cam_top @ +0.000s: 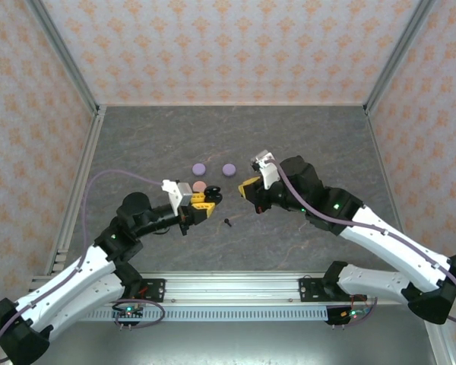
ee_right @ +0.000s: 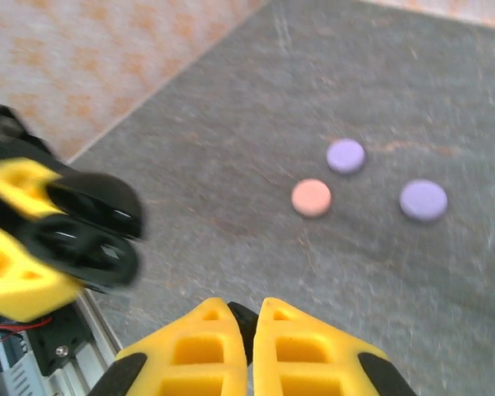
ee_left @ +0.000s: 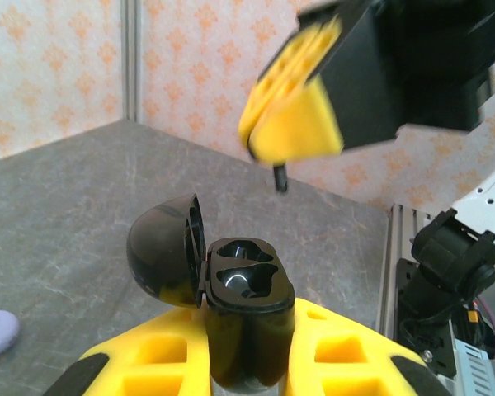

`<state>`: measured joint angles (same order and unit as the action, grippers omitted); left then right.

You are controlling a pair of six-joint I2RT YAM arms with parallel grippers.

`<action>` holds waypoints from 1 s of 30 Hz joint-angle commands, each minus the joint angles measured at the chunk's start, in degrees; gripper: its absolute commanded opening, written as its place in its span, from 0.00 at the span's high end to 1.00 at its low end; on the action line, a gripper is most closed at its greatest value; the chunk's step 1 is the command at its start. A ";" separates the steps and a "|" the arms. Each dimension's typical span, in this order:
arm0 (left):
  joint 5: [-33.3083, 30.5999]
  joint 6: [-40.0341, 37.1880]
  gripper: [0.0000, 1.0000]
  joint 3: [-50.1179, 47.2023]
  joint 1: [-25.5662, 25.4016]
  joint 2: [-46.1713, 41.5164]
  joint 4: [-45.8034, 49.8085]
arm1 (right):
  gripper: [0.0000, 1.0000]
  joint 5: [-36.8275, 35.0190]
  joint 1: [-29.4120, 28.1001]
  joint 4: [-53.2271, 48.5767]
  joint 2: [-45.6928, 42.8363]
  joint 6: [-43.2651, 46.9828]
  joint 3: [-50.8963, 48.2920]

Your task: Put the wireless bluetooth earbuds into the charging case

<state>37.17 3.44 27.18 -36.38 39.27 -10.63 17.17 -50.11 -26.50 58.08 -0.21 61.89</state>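
My left gripper (cam_top: 203, 201) is shut on a black charging case (ee_left: 246, 285), held upright between the yellow fingers. Its lid (ee_left: 163, 252) hangs open to the left and both sockets look empty. My right gripper (ee_right: 249, 313) is shut on a small black earbud (ee_right: 245, 320) pinched between its fingertips. In the left wrist view the right gripper (ee_left: 274, 157) hovers above and beyond the case, with the earbud's stem (ee_left: 280, 177) poking down from it. From above, the right gripper (cam_top: 248, 188) sits just right of the case (cam_top: 213, 196). Another black earbud (cam_top: 228, 223) lies on the table in front of them.
Two lilac round cases (cam_top: 199, 167) (cam_top: 229, 169) and a pink one (cam_top: 201, 186) lie shut on the grey table behind the grippers. The same pink case (ee_right: 312, 198) and lilac cases (ee_right: 346, 155) (ee_right: 422, 200) appear in the right wrist view. Patterned walls enclose the table.
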 commanded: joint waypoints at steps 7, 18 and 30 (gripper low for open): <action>3.08 1.30 1.00 2.53 -1.49 3.39 -4.90 | 0.94 6.14 -3.57 8.70 -1.55 10.35 1.90; 3.00 1.13 1.00 3.23 -2.50 5.11 -5.82 | 0.94 4.94 -5.88 10.69 2.14 12.57 2.21; 3.00 0.99 1.00 3.49 -2.82 5.38 -5.98 | 0.95 4.07 -5.97 10.58 3.86 12.65 1.50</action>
<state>39.03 4.51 28.47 -38.65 44.84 -14.04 22.02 -55.61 -17.87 62.22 11.68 62.04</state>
